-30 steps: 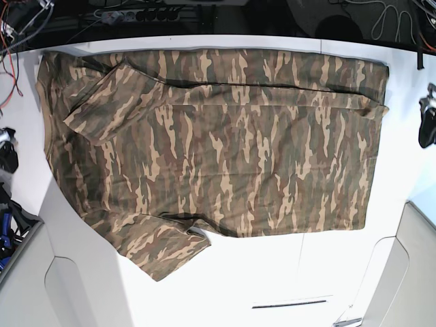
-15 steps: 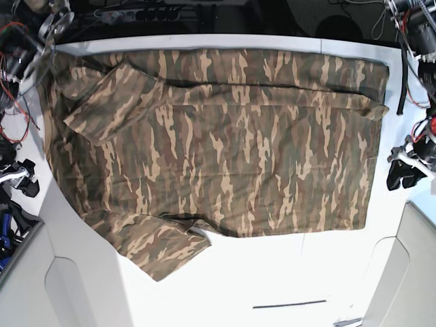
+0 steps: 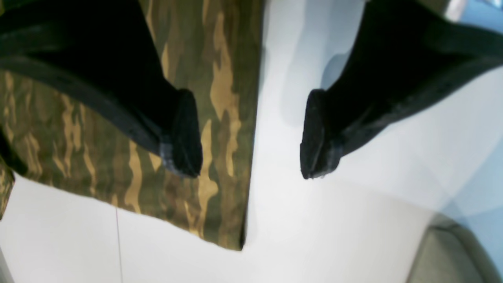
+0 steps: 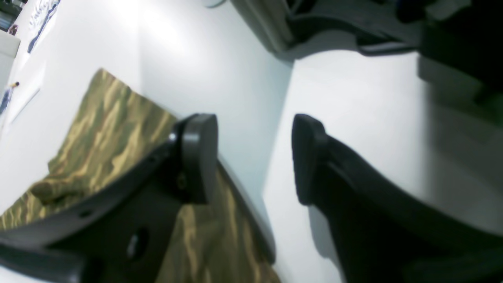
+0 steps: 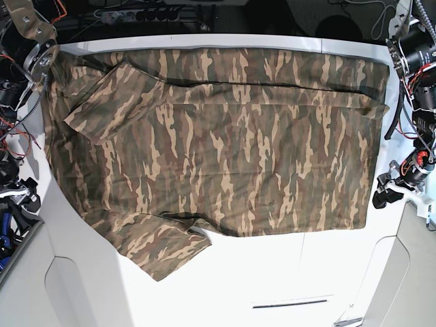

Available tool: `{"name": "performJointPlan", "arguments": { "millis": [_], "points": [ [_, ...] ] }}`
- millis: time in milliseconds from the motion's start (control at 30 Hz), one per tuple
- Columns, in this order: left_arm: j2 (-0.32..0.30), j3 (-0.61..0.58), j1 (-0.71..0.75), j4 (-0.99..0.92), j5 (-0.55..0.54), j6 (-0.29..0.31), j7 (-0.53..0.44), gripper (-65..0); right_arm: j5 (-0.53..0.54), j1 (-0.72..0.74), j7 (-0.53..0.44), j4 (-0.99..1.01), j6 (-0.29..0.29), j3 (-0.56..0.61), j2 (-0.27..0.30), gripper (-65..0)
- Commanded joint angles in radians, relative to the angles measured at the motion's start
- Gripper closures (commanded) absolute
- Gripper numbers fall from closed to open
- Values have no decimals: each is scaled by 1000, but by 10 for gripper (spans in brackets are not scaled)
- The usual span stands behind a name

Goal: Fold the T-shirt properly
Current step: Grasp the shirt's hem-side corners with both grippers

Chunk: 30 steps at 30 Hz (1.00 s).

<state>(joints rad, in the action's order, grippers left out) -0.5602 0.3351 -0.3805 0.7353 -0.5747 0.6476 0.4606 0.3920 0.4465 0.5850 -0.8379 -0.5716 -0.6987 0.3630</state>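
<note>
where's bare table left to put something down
The widest bare patch of the table is the near strip below the shirt hem, right of the lower sleeve. Narrow strips run along the shirt's left and right edges, but both arms crowd those. The far edge has a bare strip too.

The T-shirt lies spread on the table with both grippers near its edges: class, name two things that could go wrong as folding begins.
1. The left gripper is open astride the T-shirt edge, one finger above bare table; closing there may catch little or no cloth.
2. One sleeve lies askew toward the table's front edge; folding without straightening it could trap a crooked crease.
</note>
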Motion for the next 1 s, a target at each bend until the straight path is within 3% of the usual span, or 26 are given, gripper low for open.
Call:
{"name": "performJointPlan", "arguments": {
  "millis": [0, 133, 567, 733, 967],
  "points": [
    [-18, 4, -21, 8, -12, 7, -20, -422, 3, 23, -36, 5, -8, 4, 19, -304],
    [-1, 4, -18, 4, -8, 6, -19, -422, -19, 23, -96, 64, -8, 20, 18, -304],
    [28, 4, -16, -16, 19, -10, -39, -422, -19, 21, -96, 105, -9, 42, -48, -303],
    [41, 4, -16, -16, 28, -13, -55, -422, -18, 21, -96, 105, -9, 109, -68, -304],
    [48, 3, -16, -16, 86, -61, -98, -422, -14, 21, -96, 105, -9, 216, -87, -304]
  ]
}}
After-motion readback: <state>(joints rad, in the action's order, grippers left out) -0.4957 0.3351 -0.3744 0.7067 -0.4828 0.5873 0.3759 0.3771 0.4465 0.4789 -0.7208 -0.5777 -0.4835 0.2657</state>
